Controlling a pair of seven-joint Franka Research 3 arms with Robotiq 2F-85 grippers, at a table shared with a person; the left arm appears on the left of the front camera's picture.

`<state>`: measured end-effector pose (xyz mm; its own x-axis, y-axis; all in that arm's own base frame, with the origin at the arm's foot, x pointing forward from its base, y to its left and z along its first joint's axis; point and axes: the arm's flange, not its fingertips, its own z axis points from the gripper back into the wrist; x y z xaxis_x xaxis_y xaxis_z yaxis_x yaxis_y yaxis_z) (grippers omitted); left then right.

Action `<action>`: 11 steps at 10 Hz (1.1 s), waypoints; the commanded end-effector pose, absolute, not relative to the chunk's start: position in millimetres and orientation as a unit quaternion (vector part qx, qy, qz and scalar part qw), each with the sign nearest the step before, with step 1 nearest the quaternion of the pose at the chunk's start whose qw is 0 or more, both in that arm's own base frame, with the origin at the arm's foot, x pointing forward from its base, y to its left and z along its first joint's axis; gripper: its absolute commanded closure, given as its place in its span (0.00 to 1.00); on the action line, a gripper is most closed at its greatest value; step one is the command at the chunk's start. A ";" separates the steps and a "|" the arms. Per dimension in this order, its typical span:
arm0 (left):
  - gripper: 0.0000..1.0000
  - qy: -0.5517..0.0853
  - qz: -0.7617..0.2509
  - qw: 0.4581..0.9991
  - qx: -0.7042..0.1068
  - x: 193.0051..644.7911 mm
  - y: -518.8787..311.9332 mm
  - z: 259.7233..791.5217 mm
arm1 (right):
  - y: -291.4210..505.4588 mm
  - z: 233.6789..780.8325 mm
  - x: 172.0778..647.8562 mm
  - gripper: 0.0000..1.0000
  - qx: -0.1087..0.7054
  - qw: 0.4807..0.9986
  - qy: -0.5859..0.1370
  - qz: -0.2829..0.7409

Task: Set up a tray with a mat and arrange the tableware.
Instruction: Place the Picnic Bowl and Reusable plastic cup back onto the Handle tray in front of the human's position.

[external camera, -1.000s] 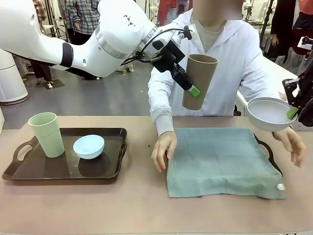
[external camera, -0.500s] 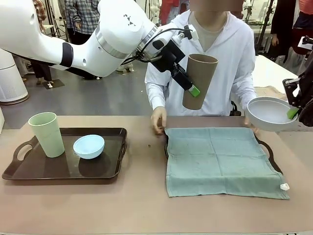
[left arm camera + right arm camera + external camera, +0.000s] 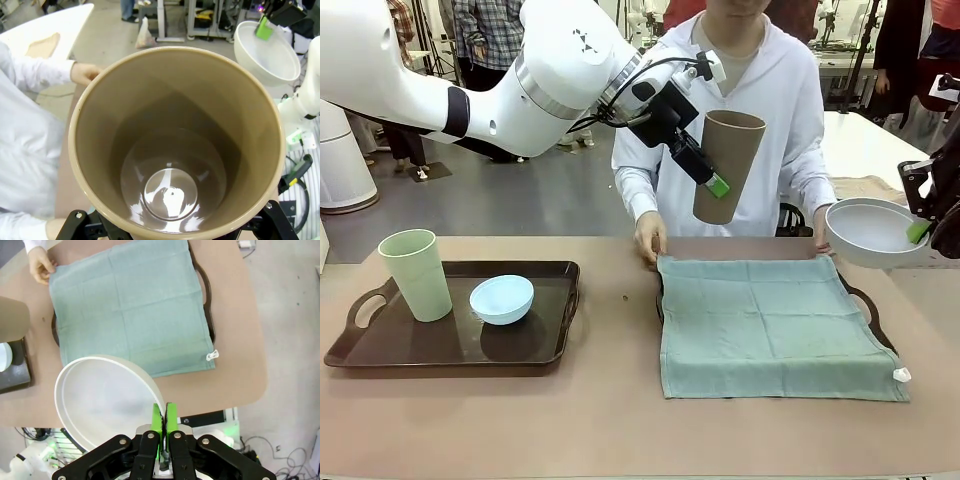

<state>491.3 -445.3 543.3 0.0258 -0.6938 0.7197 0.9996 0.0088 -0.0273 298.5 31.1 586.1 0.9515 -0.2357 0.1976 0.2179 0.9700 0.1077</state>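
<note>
Reaches in from the left with the left arm (image 3: 520, 80), raised high over the table, wrist angled down and across the middle. Clasps the brown cup (image 3: 728, 150) with the left gripper (image 3: 720, 184), fingers spread wide on its outer wall. Hangs the right gripper (image 3: 164, 421) at the right side, facing down, pads pinched tight on the white bowl (image 3: 105, 400) rim.
</note>
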 end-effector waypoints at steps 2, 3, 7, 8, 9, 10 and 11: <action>0.96 -0.266 -0.650 0.653 -0.285 491.2 -445.6 547.0 | 31.2 584.5 297.3 0.99 0.045 0.987 -0.103 -0.114; 0.96 -0.266 -0.650 0.653 -0.285 491.2 -445.6 547.0 | 31.2 584.5 297.3 0.99 0.045 0.987 -0.103 -0.114; 0.96 -0.266 -0.650 0.653 -0.285 491.2 -445.6 547.0 | 31.2 584.5 297.3 0.99 0.045 0.987 -0.103 -0.114; 0.96 -0.266 -0.650 0.653 -0.285 491.2 -445.6 547.0 | 31.2 584.5 297.3 0.99 0.045 0.987 -0.103 -0.114; 0.96 -0.266 -0.650 0.653 -0.285 491.2 -445.6 547.0 | 31.2 584.5 297.3 0.99 0.045 0.987 -0.103 -0.114; 0.96 -0.266 -0.650 0.653 -0.285 491.2 -445.6 547.0 | 31.2 584.5 297.3 0.99 0.045 0.987 -0.103 -0.114; 0.96 -0.266 -0.650 0.653 -0.285 491.2 -445.6 547.0 | 31.2 584.5 297.3 0.99 0.045 0.987 -0.103 -0.114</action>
